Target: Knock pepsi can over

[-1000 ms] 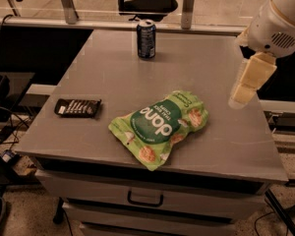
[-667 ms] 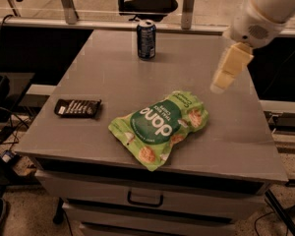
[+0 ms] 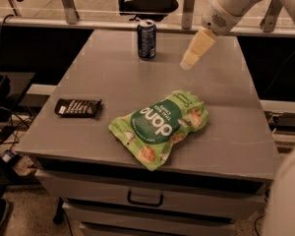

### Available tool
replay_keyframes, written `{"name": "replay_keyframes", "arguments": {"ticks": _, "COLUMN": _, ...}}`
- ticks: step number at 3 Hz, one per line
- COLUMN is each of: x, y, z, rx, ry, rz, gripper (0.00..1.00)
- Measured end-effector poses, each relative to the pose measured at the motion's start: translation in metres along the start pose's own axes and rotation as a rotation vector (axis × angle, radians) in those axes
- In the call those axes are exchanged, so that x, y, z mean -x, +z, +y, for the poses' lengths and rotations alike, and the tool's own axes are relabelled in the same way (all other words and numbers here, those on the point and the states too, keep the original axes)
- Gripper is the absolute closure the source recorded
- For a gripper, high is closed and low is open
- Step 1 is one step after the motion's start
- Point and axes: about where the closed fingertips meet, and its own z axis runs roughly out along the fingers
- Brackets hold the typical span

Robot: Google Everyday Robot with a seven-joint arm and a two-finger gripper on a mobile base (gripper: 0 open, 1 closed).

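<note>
Three items rest on the flat grey metal table with drawers (image 3: pixel 236 132). The largest is a crumpled green plastic snack bag (image 3: pixel 160 127), lying near the front edge at centre. The smallest is a flat dark snack bar wrapper (image 3: pixel 78 107) at the left edge. The third is the pepsi can (image 3: pixel 147 32), a dark blue cylindrical metal can with a silver rim, standing upright at the far edge, well apart from both.

The step in hand is judged to be the approach, as the can is not yet down. The next move calls for travel leftward and contact high on the can's side, to tip it rather than slide it.

The cream-coloured gripper (image 3: pixel 189 60) on the white arm (image 3: pixel 231 4) hangs tilted above the table, right of the can and apart from it. It holds nothing and touches nothing. Whether it is open or closed cannot be told.
</note>
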Motion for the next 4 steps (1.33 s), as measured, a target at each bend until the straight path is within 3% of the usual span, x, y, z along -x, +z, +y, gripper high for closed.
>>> {"name": "replay_keyframes", "arguments": {"ticks": 2, "x": 0.068, "y": 0.061, "z": -0.033, "rx": 0.001, "ry": 0.063, "rz": -0.034, "gripper": 0.0}}
{"name": "replay_keyframes", "arguments": {"ticks": 4, "x": 0.108, "y": 0.09, "z": -0.057, "rx": -0.027, "ry": 0.162, "rz": -0.093, "gripper": 0.0}}
